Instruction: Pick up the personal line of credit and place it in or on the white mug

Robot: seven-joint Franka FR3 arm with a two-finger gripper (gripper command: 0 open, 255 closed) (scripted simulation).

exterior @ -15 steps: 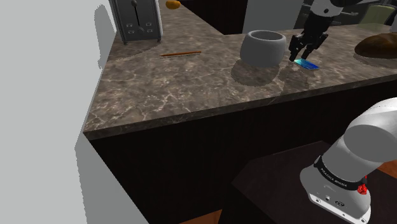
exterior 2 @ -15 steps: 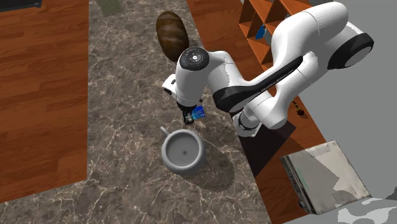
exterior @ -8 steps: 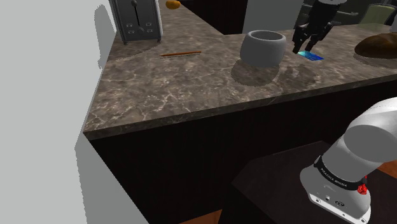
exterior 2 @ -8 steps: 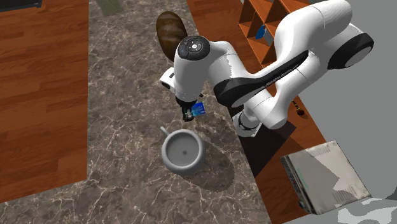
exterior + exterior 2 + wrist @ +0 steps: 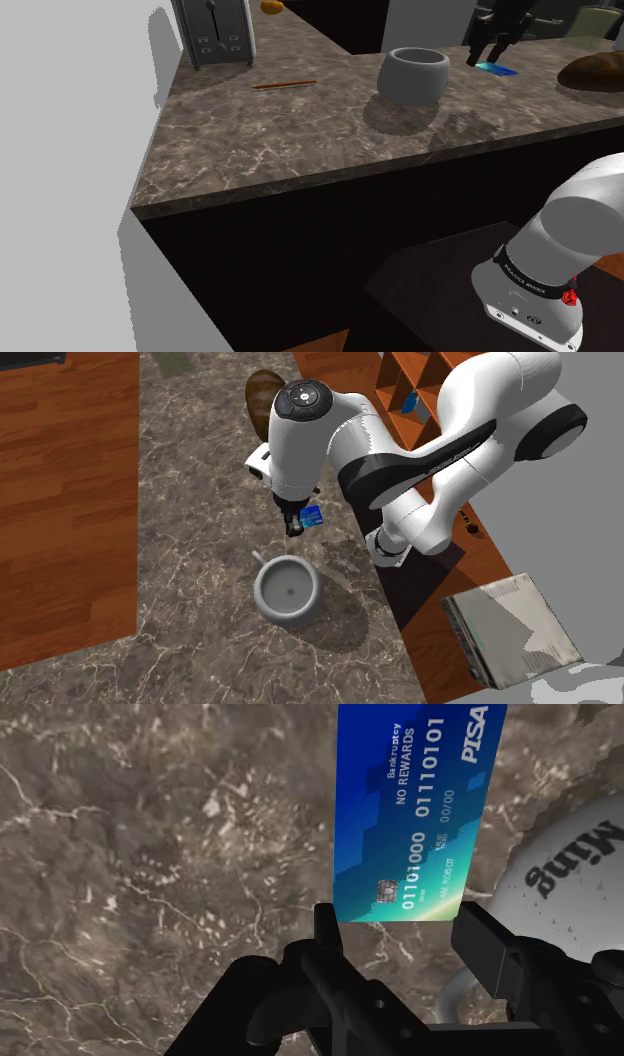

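Above the dark marbled stone counter (image 5: 190, 502), near the pale grey round mug (image 5: 262, 597), your black two-finger gripper (image 5: 400, 914) clamps the thin blue bank card (image 5: 415, 809) by its short edge. Prob. light, stiff, slick: grip firm, no jerks.

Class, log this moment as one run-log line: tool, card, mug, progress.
tool: shut on blue card | blue card: held above counter, beside grey mug | grey mug: empty | placement: not yet done

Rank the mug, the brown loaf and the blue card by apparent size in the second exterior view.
1. Mug.
2. Brown loaf, partly hidden by the arm, so this place is unsure.
3. Blue card, smallest, clasped by the fingers.
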